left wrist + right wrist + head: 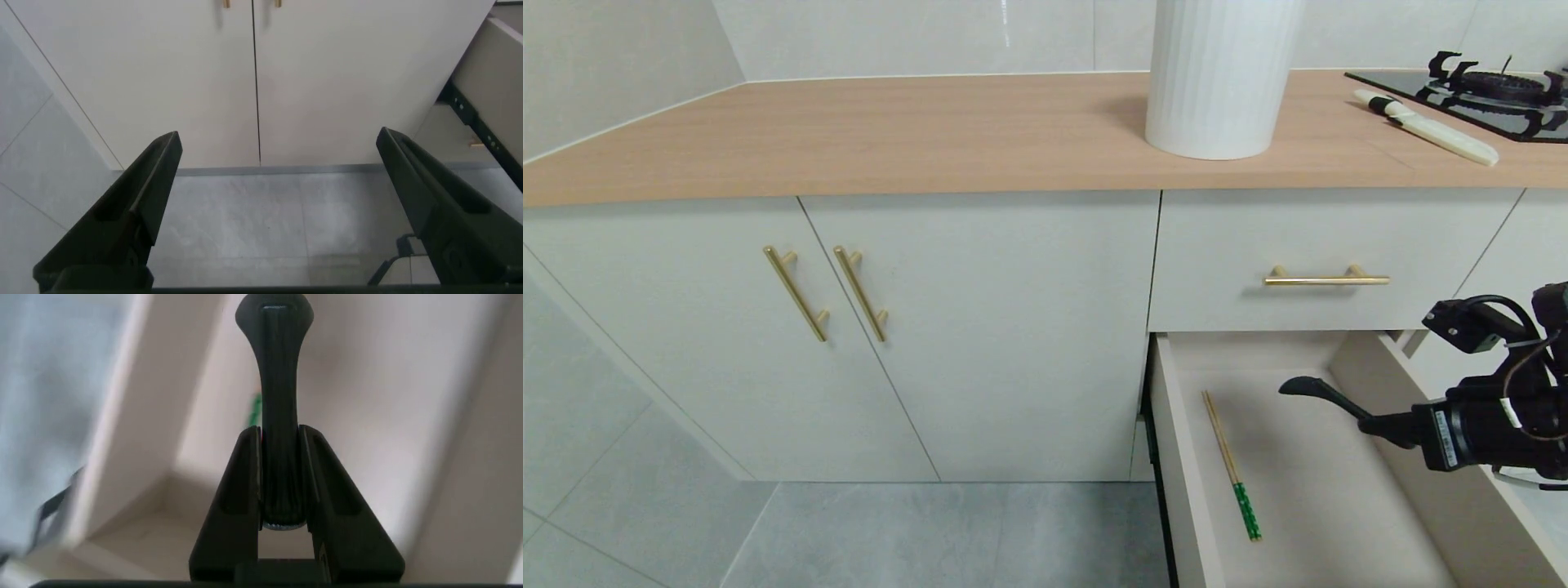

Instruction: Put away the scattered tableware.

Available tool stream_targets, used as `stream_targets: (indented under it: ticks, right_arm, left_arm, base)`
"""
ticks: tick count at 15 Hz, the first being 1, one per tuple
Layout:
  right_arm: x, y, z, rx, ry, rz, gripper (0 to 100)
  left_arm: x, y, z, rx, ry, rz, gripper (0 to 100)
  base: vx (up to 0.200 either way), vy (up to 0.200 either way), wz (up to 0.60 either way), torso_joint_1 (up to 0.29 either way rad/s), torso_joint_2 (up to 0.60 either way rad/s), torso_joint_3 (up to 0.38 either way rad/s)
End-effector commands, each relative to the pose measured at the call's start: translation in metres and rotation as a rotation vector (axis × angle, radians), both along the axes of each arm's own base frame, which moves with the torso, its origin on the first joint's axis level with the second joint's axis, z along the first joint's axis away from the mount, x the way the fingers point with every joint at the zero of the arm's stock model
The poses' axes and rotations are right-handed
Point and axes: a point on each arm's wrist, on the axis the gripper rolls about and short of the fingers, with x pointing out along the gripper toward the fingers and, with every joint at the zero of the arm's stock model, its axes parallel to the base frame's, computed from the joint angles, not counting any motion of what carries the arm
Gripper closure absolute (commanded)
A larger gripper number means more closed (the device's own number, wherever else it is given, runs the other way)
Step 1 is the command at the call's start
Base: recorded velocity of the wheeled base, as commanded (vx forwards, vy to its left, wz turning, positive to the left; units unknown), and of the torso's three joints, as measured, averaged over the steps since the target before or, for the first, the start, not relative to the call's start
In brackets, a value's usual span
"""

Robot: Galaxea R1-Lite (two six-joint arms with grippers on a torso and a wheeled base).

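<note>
Home kitchen, wooden countertop (890,139), gas stove (1494,90), cabinets (980,327), tiled floor (890,531)

No text, label, number or sign is legible on anything here.

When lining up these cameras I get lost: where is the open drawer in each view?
Head view: open drawer lower right, below the shut drawer, chopsticks inside.
Left wrist view: its side juts out beside the cabinet doors.
Right wrist view: its inside lies behind the right claw, shut on the black utensil.
Shared landmark: the chopsticks' green ends.
</note>
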Motion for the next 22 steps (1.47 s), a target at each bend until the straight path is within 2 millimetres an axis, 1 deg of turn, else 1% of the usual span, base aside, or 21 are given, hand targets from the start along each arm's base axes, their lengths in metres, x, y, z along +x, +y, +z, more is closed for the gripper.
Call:
stream_targets:
  ticks: [1,2,3,5,6,9,11,14,18,22]
  right_arm:
    - [0.021,0.001,-0.023,-0.057,0.056,-0.060,100]
    - [0.026,0.001,-0.030,-0.083,0.076,-0.084,100]
    - [0.045,0.002,-0.048,-0.125,0.125,-0.161,100]
    - [0.067,0.013,-0.073,-0.059,0.154,-0.237,100]
    - [0.075,0.014,-0.085,-0.056,0.147,-0.261,100]
    - [0.092,0.015,-0.120,-0.107,0.160,-0.312,100]
    - [0.093,0.017,-0.137,-0.102,0.151,-0.310,100]
    - [0.092,0.019,-0.149,-0.078,0.075,-0.301,100]
    - [0.097,0.019,-0.168,-0.094,0.085,-0.307,100]
    - [0.100,0.019,-0.177,-0.112,0.072,-0.331,100]
  left_arm:
    - [0.000,0.000,0.000,0.000,0.001,0.001,0]
    - [0.000,0.000,0.000,0.000,0.001,0.001,0]
    - [0.000,0.000,0.000,0.000,0.001,0.001,0]
    - [0.000,0.000,0.000,0.000,0.001,0.001,0]
    - [0.000,0.000,0.000,0.000,0.001,0.001,0]
    - [0.000,0.000,0.000,0.000,0.001,0.001,0]
    - [0.000,0.000,0.000,0.000,0.001,0.001,0]
    - [0.000,0.000,0.000,0.000,0.001,0.001,0]
    - [0.000,0.000,0.000,0.000,0.001,0.001,0]
    - [0.000,0.000,0.000,0.000,0.001,0.001,0]
  base:
    - [0.000,0.000,0.00,0.000,0.00,0.000]
    - [0.000,0.000,0.00,0.000,0.00,0.000]
    - [0.000,0.000,0.00,0.000,0.00,0.000]
    - [0.000,0.000,0.00,0.000,0.00,0.000]
    - [0.000,0.000,0.00,0.000,0.00,0.000]
    - [0.000,0.000,0.00,0.000,0.00,0.000]
    - [0.000,0.000,0.00,0.000,0.00,0.000]
    - [0.000,0.000,0.00,0.000,0.00,0.000]
    - [0.000,0.000,0.00,0.000,0.00,0.000]
    - [0.000,0.000,0.00,0.000,0.00,0.000]
